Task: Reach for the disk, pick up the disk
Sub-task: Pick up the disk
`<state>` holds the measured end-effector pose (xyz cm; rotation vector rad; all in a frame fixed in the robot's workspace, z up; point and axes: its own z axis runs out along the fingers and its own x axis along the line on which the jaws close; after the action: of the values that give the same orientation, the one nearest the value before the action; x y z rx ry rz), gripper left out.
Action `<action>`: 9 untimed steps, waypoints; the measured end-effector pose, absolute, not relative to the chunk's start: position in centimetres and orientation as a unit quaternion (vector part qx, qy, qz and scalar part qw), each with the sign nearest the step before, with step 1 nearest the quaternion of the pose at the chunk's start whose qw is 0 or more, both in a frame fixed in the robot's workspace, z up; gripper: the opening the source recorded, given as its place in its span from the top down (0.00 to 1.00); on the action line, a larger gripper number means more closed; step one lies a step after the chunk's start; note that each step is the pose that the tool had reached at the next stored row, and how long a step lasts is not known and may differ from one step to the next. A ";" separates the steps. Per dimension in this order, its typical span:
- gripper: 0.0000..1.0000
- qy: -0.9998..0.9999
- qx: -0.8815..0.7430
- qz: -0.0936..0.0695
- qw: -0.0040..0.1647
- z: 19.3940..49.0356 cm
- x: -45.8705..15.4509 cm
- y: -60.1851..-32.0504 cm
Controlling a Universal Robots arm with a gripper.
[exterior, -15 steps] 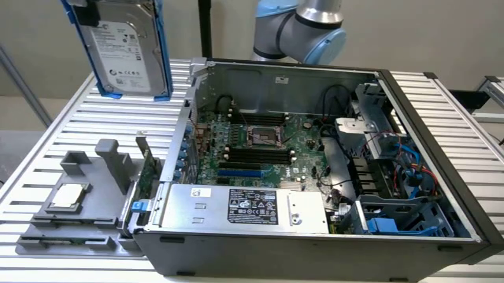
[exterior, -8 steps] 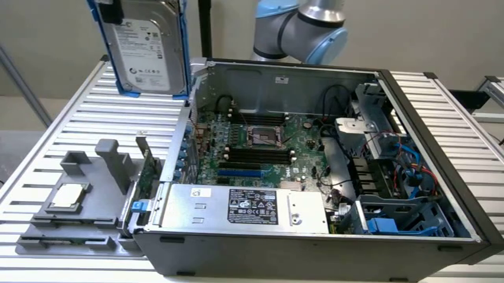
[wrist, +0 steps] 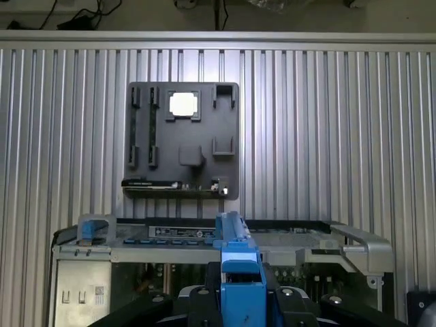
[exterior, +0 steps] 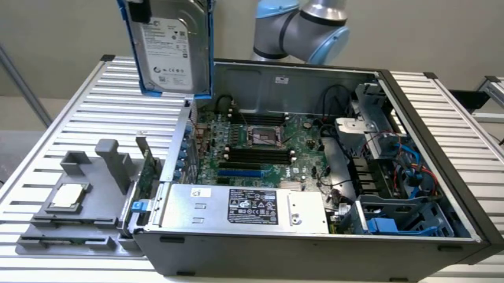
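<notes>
Blue-railed disk (exterior: 173, 50) hangs upright above the computer case (exterior: 315, 254) (label showing), fingers (exterior: 140, 10) clamped on its edge.

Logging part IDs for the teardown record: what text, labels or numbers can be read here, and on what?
Nothing can be quoted; no text is legible.
White label on disk: print and barcodes, too small to read.
Black-and-white label on silver box: too small to read.
White sticker on same box: unreadable.
Label strip on case edge, wrist view: unreadable.
</notes>
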<state>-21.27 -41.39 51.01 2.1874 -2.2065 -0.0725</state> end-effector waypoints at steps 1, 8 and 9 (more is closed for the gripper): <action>0.67 -0.710 0.704 -0.023 0.017 51.1 -20.8 -41.4; 0.67 -0.710 0.704 -0.024 0.017 51.2 -17.6 -41.6; 0.67 -0.710 0.704 -0.024 0.017 51.2 -17.2 -41.7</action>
<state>-17.15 -41.67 51.15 2.1869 -2.2060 -0.0736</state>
